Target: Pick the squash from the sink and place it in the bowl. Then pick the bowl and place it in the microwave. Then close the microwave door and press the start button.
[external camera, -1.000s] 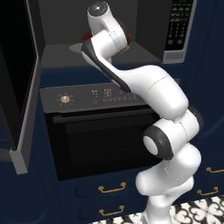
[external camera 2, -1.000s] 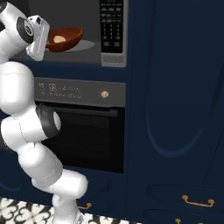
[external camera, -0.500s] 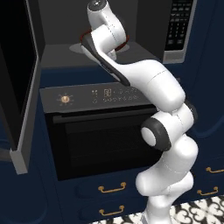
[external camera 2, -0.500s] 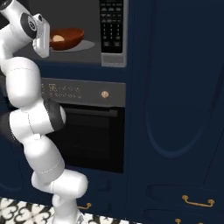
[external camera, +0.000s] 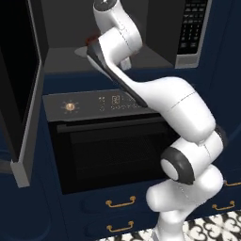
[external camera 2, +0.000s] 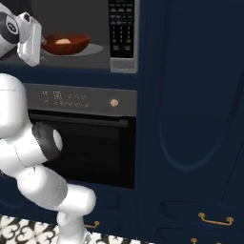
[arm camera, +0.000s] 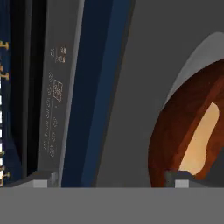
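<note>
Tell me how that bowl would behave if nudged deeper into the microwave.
The bowl is wide and shallow, so it would probably slide rather than tip. Its glossy surface suggests little friction. The squash lies loose inside it and may shift or roll.

The glossy white, rounded robot arm is built from fat, smooth segments that swell like bulbs where they meet. A dark charcoal ring-shaped joint band separates two of the lower segments, and a similar dark cap shows on the other side. A long black seam strip runs along the upper link. Near the top sits a white boxy wrist housing with a round grey end disc. The shells look plain and unmarked.
</note>
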